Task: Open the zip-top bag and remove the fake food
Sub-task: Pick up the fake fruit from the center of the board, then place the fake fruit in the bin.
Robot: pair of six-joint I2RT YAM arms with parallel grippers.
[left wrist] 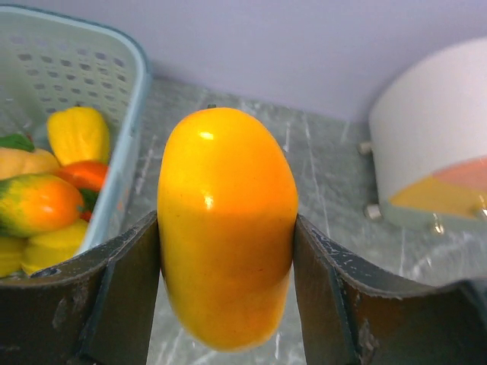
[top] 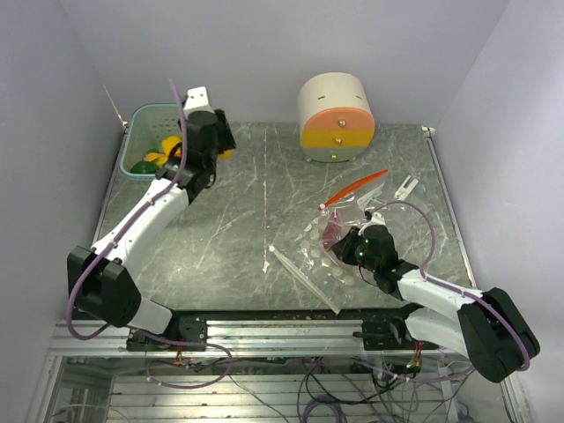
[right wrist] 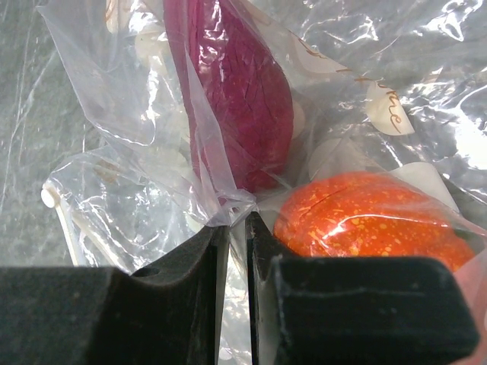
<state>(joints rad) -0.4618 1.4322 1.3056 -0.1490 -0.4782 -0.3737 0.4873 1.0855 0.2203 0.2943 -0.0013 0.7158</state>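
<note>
The clear zip-top bag (top: 319, 257) (right wrist: 114, 114) lies crumpled at the table's front right. My right gripper (top: 351, 243) (right wrist: 237, 217) is shut on a fold of its plastic. Through the film show a dark red piece (right wrist: 243, 99) and an orange-red speckled piece (right wrist: 365, 217) of fake food. A long orange strip (top: 357, 187) lies at the bag's far end. At the back left, beside the basket, my left gripper (top: 222, 152) (left wrist: 227, 222) is shut on a glossy yellow-orange fruit (left wrist: 227, 198), held above the table.
A pale green basket (top: 141, 119) (left wrist: 129, 84) at the back left holds several yellow, orange and green fake foods (left wrist: 78, 133). A cream-and-orange round container (top: 335, 115) (left wrist: 426, 152) stands at the back centre. A small white forked piece (top: 405, 185) lies at the right.
</note>
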